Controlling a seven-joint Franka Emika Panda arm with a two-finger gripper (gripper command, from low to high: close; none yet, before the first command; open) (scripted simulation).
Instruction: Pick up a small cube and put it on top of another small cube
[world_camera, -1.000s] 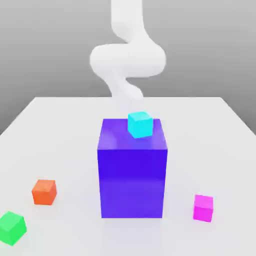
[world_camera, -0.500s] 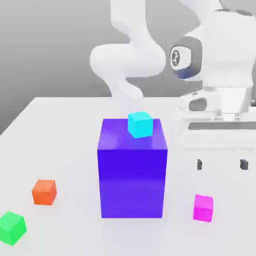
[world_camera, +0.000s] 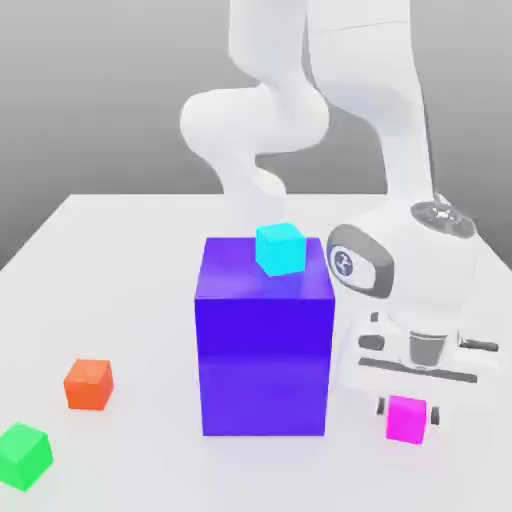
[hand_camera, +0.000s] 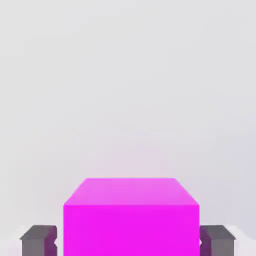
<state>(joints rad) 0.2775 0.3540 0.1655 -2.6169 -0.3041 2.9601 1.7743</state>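
Reaching down beside the big blue-violet block, the arm has its gripper low over the table, at the exterior view's right. The gripper stands narrow, closed about the magenta cube, with a dark fingertip on each of two opposite sides. In the hand view one fingertip meets the side of the cube, while a thin pale strip shows between the cube and the other. The cube sits upright and level, well apart from the table's far edge and near the block's front corner at the exterior view's right, with bare table between them. I cannot tell whether its underside touches the table. On top of the block rests the cyan cube, turned a little out of line with the block's edges; it lies nearer the block's edge at the exterior view's right than the opposite one, and back from the front edge. Across at the exterior view's left, the orange cube rests on the table, apart from the block. The green cube lies farther from the table's far edge than the orange one, near it but not touching, and is turned so that a vertical corner faces forward.
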